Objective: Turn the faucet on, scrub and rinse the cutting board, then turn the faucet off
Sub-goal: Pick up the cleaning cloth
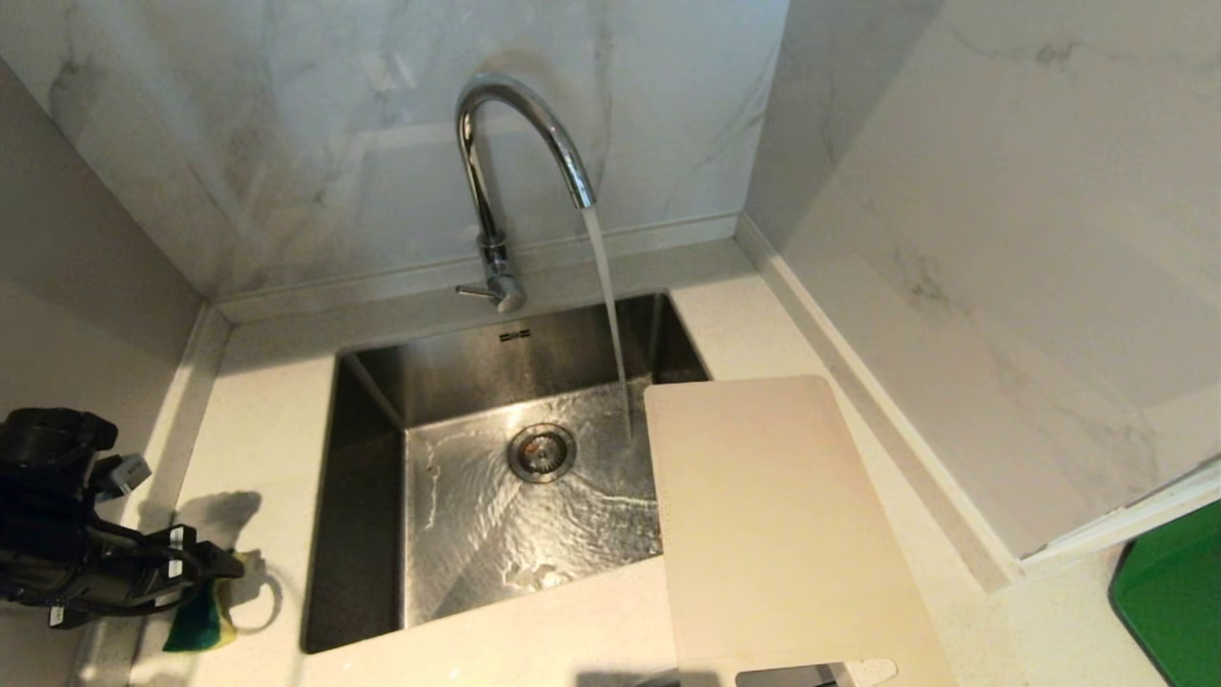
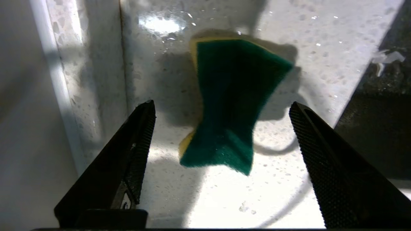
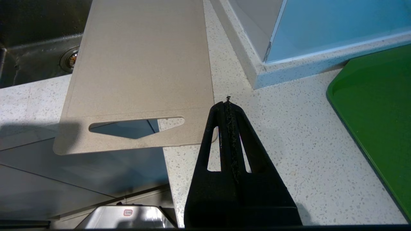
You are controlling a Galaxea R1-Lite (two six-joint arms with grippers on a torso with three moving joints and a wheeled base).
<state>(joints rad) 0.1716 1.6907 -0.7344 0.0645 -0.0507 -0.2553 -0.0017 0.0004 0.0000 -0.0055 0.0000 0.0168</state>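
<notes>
- While water runs from the faucet (image 1: 520,134) into the sink (image 1: 367,496), the cutting board (image 1: 773,515) lies on the worktop (image 1: 258,410) at the sink's right edge, one end over the basin.
- Left gripper (image 2: 221,109) is spread wide above a green and yellow sponge (image 2: 231,102), near the worktop's left edge.
- Right gripper (image 3: 228,102) is pinched closed, holding nothing, beside the board's slot end.
- A small mark on the sink's back wall is too tiny to read.

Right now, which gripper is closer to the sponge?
Left. The left gripper hangs open right over the sponge; the right gripper is shut, beside the cutting board.
</notes>
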